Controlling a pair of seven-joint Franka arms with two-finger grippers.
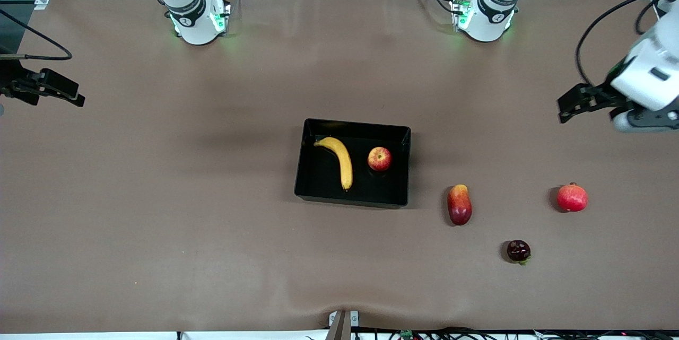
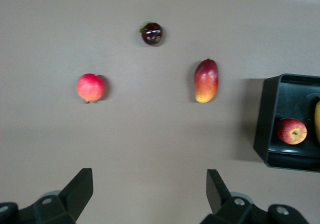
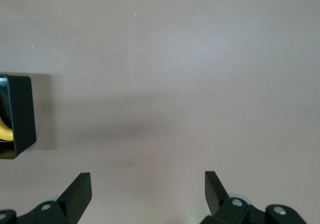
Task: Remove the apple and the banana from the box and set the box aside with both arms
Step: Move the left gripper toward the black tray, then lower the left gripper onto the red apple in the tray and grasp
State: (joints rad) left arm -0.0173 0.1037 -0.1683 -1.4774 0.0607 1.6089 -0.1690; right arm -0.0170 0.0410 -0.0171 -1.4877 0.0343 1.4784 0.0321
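Observation:
The black box [image 1: 355, 123] sits mid-table. The yellow banana [image 1: 342, 159] and the small red apple [image 1: 380, 159] lie inside it, side by side and apart. My left gripper [image 1: 567, 104] is open and empty, up in the air over the left arm's end of the table. Its wrist view shows its fingers spread [image 2: 149, 184], with the box [image 2: 265, 114], the apple [image 2: 291, 131] and a sliver of banana [image 2: 317, 119] at the edge. My right gripper [image 1: 79, 97] is open and empty over the right arm's end; its wrist view [image 3: 148, 184] shows a box corner [image 3: 22, 111] with a bit of banana [image 3: 4, 129].
An oblong red-yellow fruit [image 1: 459, 204] [image 2: 206, 80] lies beside the box toward the left arm's end. A larger red round fruit [image 1: 572, 197] [image 2: 90, 87] lies farther toward that end. A small dark purple fruit [image 1: 518, 251] [image 2: 151, 34] lies nearer the front camera.

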